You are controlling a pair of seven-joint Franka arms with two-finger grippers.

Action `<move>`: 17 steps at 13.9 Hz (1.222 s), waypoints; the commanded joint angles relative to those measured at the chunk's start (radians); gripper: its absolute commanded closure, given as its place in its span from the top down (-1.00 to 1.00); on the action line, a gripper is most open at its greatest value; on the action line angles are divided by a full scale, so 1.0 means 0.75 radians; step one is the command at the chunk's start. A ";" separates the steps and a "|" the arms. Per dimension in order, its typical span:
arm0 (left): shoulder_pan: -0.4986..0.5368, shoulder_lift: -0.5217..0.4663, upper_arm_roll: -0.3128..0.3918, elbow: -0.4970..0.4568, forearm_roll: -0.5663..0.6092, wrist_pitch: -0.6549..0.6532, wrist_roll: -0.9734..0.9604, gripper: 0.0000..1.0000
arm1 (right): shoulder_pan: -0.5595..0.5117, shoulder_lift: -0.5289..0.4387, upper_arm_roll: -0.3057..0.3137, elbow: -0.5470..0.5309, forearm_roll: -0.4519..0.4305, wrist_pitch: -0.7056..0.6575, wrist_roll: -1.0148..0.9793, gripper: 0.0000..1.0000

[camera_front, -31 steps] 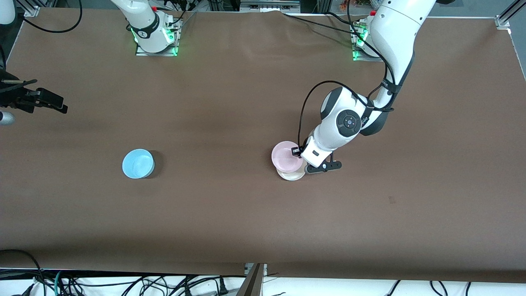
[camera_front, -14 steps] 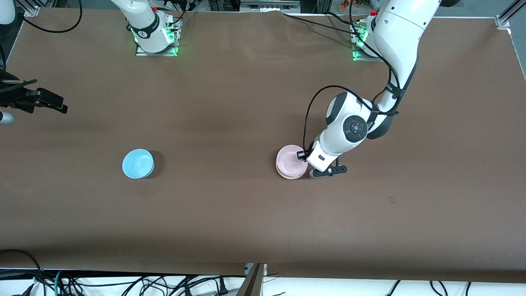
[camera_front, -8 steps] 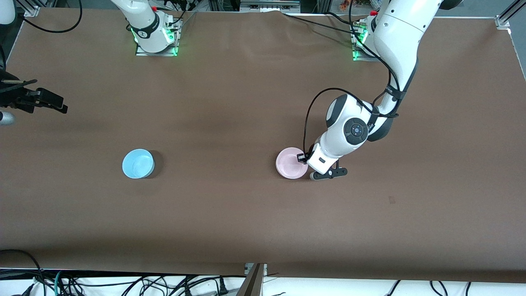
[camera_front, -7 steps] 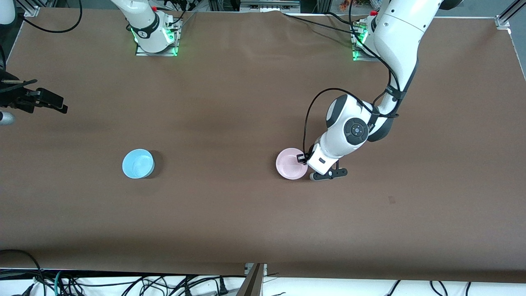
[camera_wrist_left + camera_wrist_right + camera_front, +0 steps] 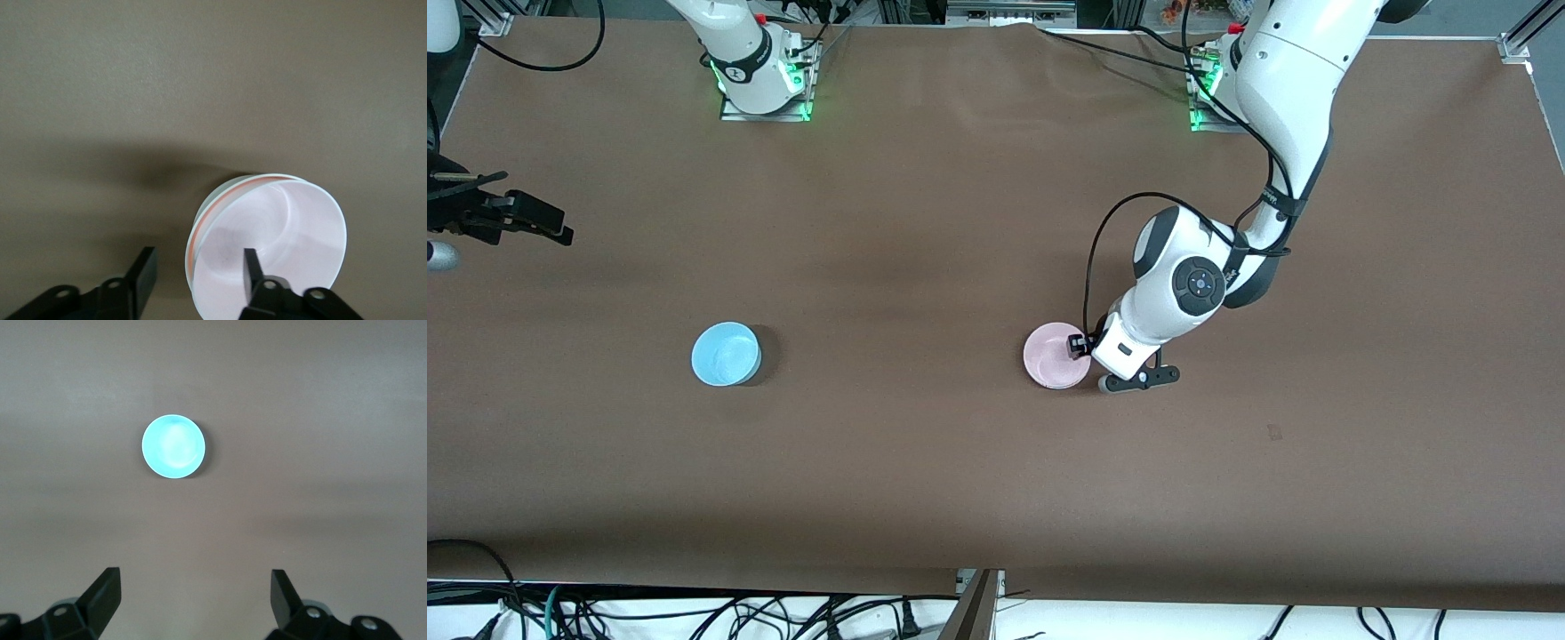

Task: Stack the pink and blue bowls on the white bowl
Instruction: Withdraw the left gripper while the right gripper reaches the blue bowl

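Observation:
The pale pink bowl [image 5: 1054, 358] sits nested in the white bowl near the table's middle, toward the left arm's end. The white bowl is hidden in the front view. In the left wrist view only its rim [image 5: 188, 261] shows round the pink bowl [image 5: 273, 240]. My left gripper [image 5: 1092, 357] is open and straddles the pink bowl's rim, one finger [image 5: 252, 273] inside the bowl and the other outside. The light blue bowl [image 5: 726, 354] stands alone toward the right arm's end. My right gripper [image 5: 538, 222] is open, empty and waits high above the table, with the blue bowl [image 5: 173, 446] below it.
The brown table [image 5: 925, 222] carries only the bowls. The arm bases [image 5: 765, 84] stand along its edge farthest from the front camera. Cables [image 5: 694, 613] hang below the edge nearest the front camera.
My left gripper has carried the pink bowl down into the white bowl, which no longer shows in the front view. The right arm and the blue bowl have not moved.

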 commanded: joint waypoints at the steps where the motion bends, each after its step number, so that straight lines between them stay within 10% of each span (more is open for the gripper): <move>1: 0.063 -0.043 -0.008 0.017 0.036 -0.062 0.045 1.00 | -0.008 0.009 0.003 0.023 0.000 -0.005 -0.016 0.99; 8: 0.230 -0.302 0.174 0.008 0.053 -0.444 0.256 1.00 | 0.012 0.172 0.015 0.019 0.098 0.215 -0.012 0.98; 17: 0.504 -0.675 0.176 0.027 0.292 -0.871 0.438 1.00 | 0.055 0.504 0.017 0.013 0.076 0.588 -0.006 0.97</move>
